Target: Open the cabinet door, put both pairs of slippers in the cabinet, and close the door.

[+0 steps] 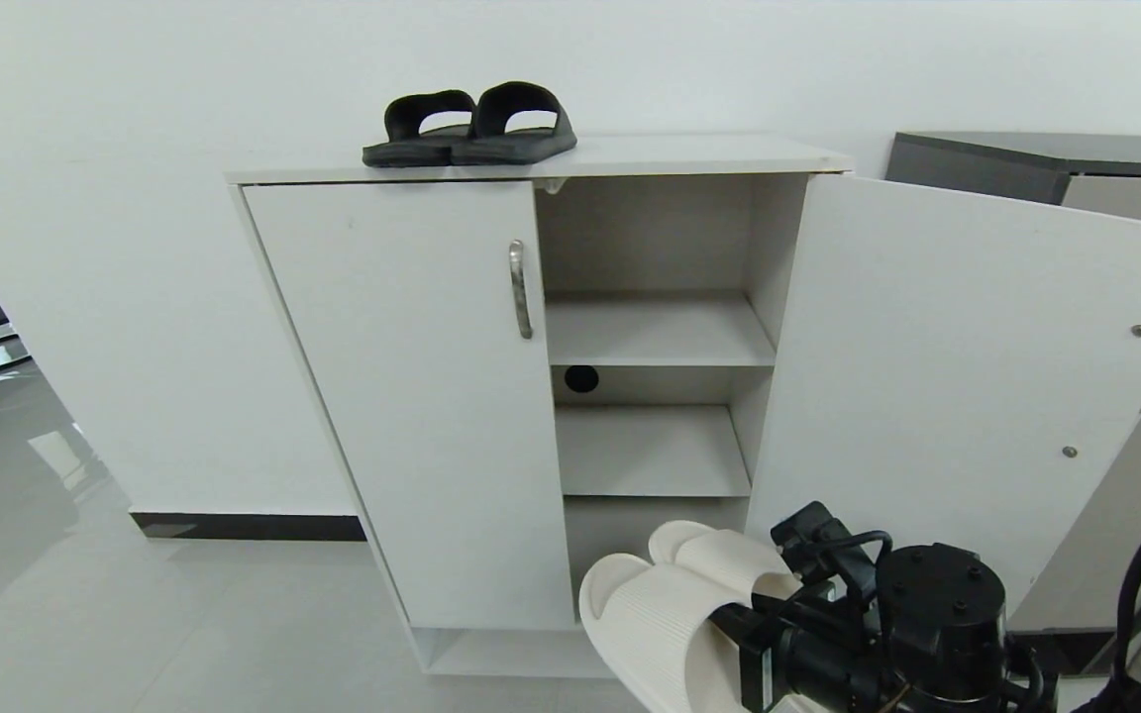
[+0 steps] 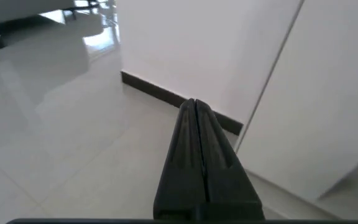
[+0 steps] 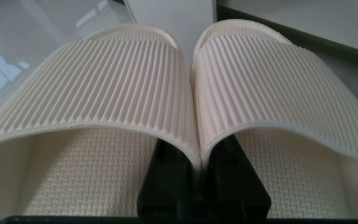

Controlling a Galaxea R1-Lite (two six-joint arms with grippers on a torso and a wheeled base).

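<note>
White slippers (image 1: 674,599) pinched by the right fingers (image 3: 179,180) before the open cabinet (image 1: 412,416)
The slippers' touching inner sides are clamped together, low before the bottom shelf; the left fingers (image 2: 188,137) are pressed together, nothing between, above the floor (image 2: 73,124); the right door (image 1: 947,376) is swung wide; the black slippers (image 1: 471,126) are set at the cabinet top's front edge

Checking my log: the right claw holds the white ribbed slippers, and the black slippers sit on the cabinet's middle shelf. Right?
No: the head view shows the black slide slippers on top of the white cabinet, not on a shelf. The right claw holds the white ribbed slippers.
</note>
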